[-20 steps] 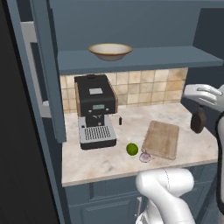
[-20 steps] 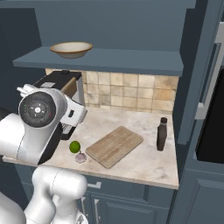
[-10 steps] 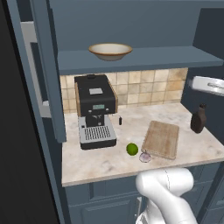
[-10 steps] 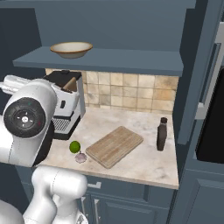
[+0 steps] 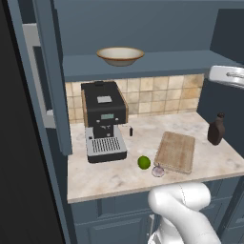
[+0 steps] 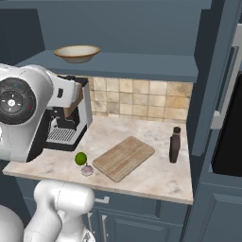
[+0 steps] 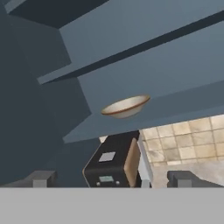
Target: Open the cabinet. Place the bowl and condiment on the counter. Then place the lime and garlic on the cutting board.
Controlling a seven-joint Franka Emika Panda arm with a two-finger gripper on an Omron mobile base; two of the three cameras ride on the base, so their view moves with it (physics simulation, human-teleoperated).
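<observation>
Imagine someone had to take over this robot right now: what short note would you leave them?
Gripper: open, empty, aimed at the bowl.
Cabinet: open. Bowl on its shelf.
Condiment: on the counter, right of the cutting board.
Lime and garlic: on the counter, beside the board's left end.
Done: cabinet, condiment.
Left: bowl to counter, then lime and garlic onto the board.

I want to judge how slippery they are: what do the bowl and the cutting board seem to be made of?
The bowl looks like glazed ceramic: smooth cream inside, tan-brown rim, though the rendering leaves this open. The cutting board looks like unfinished light-brown wood with a matte surface, as straight grain lines run along it.
</observation>
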